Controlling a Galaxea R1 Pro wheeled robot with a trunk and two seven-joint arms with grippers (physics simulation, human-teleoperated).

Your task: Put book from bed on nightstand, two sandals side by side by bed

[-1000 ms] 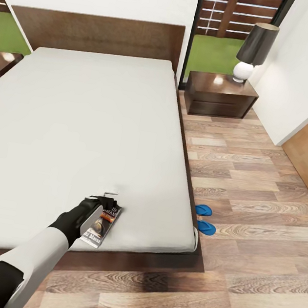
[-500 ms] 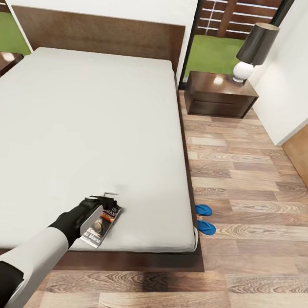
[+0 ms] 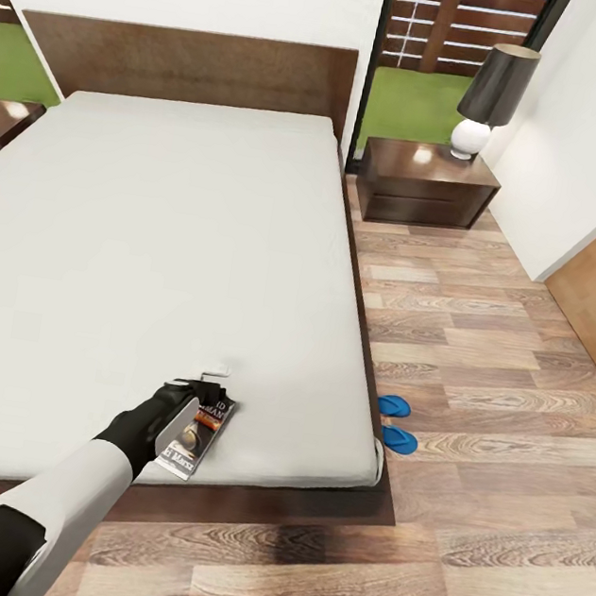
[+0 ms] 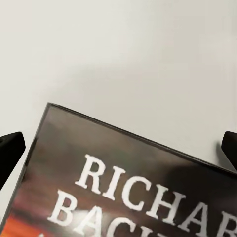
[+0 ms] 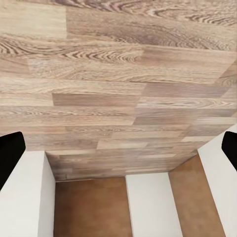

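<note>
Lying on the bed (image 3: 157, 220), the book (image 3: 200, 431) sits between left fingers (image 4: 10, 150).

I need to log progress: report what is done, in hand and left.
Done, apparently: the two sandals lie side by side on the floor beside the bed. In hand: the left hand is open over the book, which lies on the mattress, not lifted. Left: carry it to a nightstand.
</note>
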